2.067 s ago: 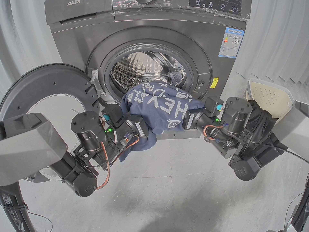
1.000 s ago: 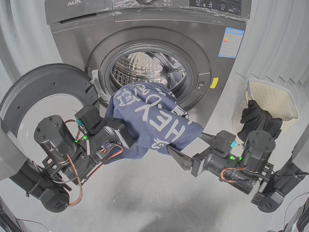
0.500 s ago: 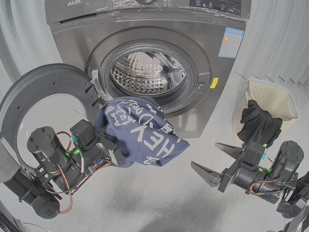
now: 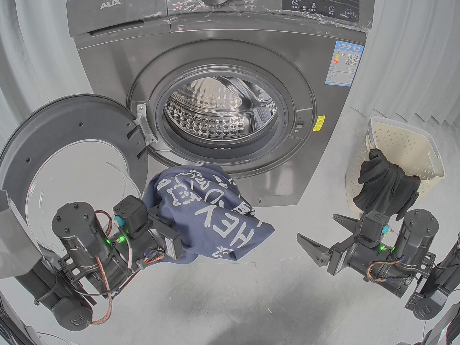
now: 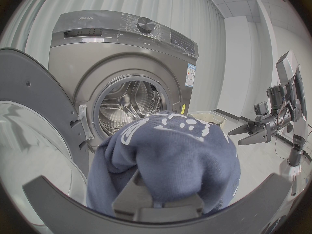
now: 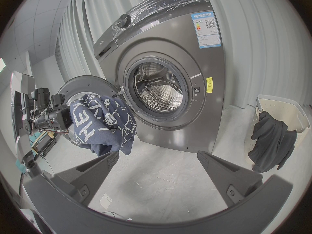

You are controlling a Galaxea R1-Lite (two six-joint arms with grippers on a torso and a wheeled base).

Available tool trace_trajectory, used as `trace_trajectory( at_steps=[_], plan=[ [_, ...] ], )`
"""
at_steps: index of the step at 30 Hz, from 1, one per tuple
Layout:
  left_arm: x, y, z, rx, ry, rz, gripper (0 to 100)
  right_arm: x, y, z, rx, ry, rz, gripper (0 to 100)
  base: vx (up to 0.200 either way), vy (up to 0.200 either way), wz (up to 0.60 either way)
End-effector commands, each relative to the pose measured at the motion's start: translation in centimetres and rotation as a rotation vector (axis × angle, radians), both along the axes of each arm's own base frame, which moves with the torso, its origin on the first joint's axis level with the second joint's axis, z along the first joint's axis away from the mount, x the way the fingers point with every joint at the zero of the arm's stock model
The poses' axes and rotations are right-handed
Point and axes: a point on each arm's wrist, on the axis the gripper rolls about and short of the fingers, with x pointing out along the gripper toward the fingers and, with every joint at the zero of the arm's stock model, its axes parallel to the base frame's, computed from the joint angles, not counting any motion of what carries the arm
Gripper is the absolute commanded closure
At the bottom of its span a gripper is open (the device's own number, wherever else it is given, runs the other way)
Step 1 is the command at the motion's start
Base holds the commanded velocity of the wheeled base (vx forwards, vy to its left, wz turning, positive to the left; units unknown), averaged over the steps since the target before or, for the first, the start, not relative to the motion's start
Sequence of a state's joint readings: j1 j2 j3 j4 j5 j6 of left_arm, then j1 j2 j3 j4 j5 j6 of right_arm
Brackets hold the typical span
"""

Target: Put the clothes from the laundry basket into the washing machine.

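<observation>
A navy shirt [image 4: 211, 212] with white lettering drapes over my left gripper [image 5: 156, 199], which is shut on it low in front of the washing machine [image 4: 120, 68], below the door opening. The steel drum [image 4: 220, 109] is open, with no clothes visible inside. My right gripper [image 4: 318, 228] stands open with nothing in it, low at the right, just in front of the cream laundry basket [image 4: 407, 144]. A black garment [image 4: 385, 185] hangs over the basket's near rim. In the right wrist view the shirt [image 6: 100, 124] hangs off to the side of the opening.
The round machine door [image 4: 72, 140] is swung wide open at the left, close behind my left arm. Grey floor [image 4: 268, 283] lies bare between the two arms. Pale curtains hang behind the machine.
The right gripper let go of the shirt, opened and drew back to the lower right. The left arm pulled the shirt back and down from the drum's mouth.
</observation>
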State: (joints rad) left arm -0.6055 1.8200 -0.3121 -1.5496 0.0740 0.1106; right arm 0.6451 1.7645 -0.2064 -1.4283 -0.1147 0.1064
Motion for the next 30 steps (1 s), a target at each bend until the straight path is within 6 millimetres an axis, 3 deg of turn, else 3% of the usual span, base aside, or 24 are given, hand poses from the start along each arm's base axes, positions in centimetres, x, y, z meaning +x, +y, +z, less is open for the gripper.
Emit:
trace_trajectory(
  at_steps=[1,30],
  plan=[
    [0.1,-0.5,-0.5,0.009,0.016,-0.013,100,0.2,0.1,-0.5,-0.013,0.016,-0.004,0,0.0,0.0,0.0],
    [0.8,-2.3,-1.8,-0.003,0.056,-0.051,100,-0.4,0.8,-0.4,-0.008,0.014,0.035,0,0.193,0.0,0.0]
  ],
)
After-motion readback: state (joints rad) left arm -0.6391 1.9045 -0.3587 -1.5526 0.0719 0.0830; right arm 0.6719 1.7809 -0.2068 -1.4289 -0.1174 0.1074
